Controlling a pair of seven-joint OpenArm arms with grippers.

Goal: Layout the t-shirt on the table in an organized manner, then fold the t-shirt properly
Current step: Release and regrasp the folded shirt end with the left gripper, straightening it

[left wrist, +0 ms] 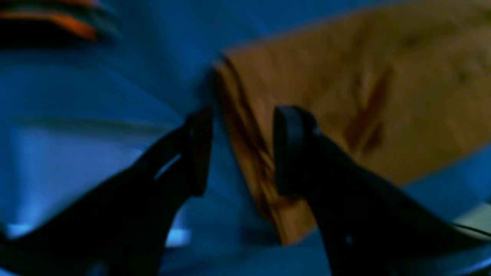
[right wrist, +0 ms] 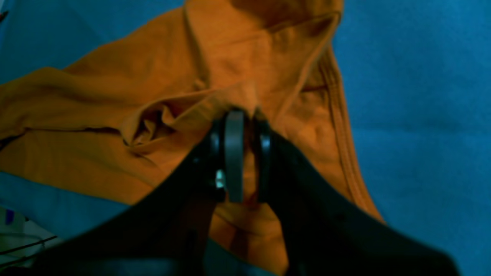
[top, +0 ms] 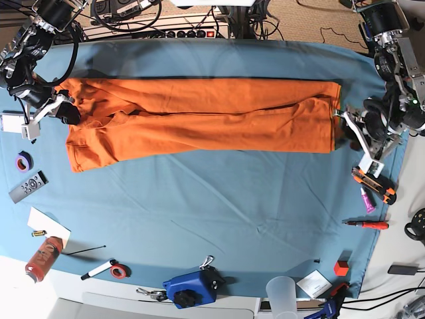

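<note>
The orange t-shirt [top: 199, 119] lies stretched in a long band across the far half of the blue-teal table [top: 219, 206]. My right gripper [right wrist: 247, 119], at the shirt's left end in the base view [top: 70, 110], is shut on a bunched fold of the t-shirt [right wrist: 153, 76]. My left gripper [left wrist: 245, 153], at the shirt's right end [top: 345, 126], is open. Its two fingers straddle the t-shirt's edge [left wrist: 345, 88], one on the blue table cloth [left wrist: 76, 115], one over the shirt. The view is blurred, and no neck tag shows.
Along the left edge lie a purple tape roll [top: 24, 160], a remote [top: 28, 187] and an orange bottle [top: 41, 258]. At the front stand a blue device [top: 192, 289] and a plastic cup [top: 282, 292]. A utility knife [top: 373, 183] and screwdriver [top: 365, 224] lie right.
</note>
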